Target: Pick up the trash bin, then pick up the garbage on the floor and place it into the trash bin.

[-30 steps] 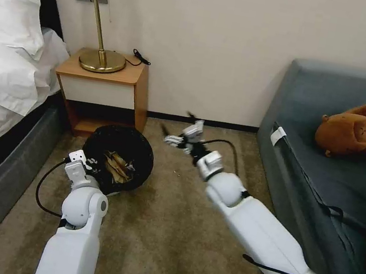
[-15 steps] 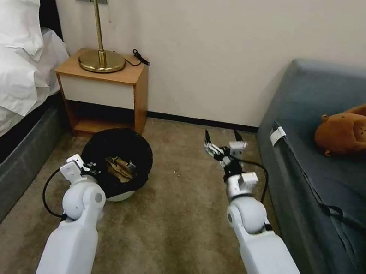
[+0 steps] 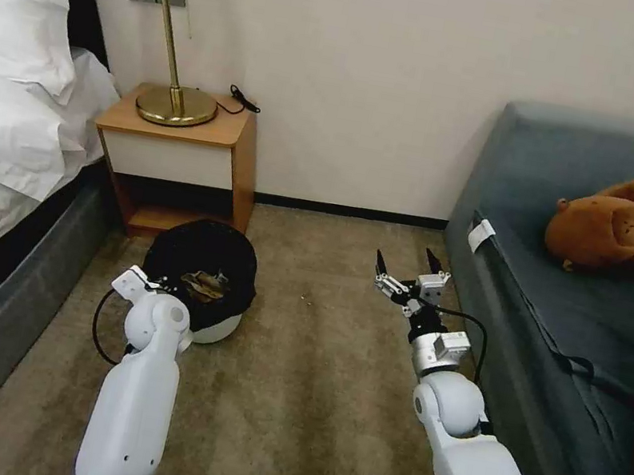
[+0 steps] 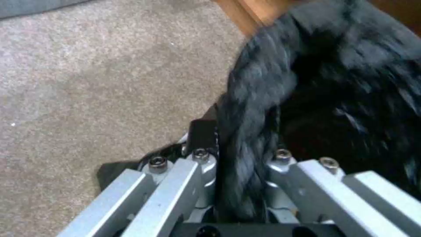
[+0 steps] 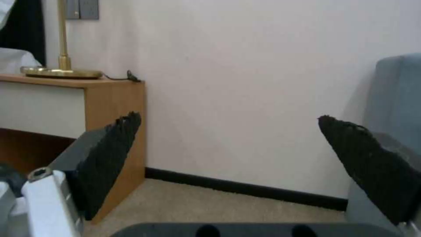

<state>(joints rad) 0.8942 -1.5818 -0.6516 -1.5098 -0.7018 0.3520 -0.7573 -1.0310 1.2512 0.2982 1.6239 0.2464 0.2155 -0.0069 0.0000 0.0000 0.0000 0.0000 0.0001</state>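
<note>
The trash bin (image 3: 216,327), white with a black bag (image 3: 204,255) folded over its rim, stands on the carpet in front of the nightstand. Crumpled tan garbage (image 3: 204,283) lies inside it. My left gripper (image 3: 161,289) is at the bin's near rim. In the left wrist view this gripper (image 4: 239,154) is starting to open around the bag-covered rim of the trash bin (image 4: 329,82). My right gripper (image 3: 406,264) hovers over the carpet beside the sofa, open and holding nothing. The right wrist view shows that gripper (image 5: 228,121) with its fingers spread wide, facing the wall.
A wooden nightstand (image 3: 179,141) with a brass lamp (image 3: 175,43) stands behind the bin. The bed (image 3: 7,104) runs along the left. A grey sofa (image 3: 588,315) with a brown plush toy (image 3: 619,223) lines the right. Carpet (image 3: 306,398) lies between the arms.
My right arm swung from beside the bin over to the right, toward the sofa, and drew back. The left arm pulled back and the bin tipped from leaning toward me to more upright.
</note>
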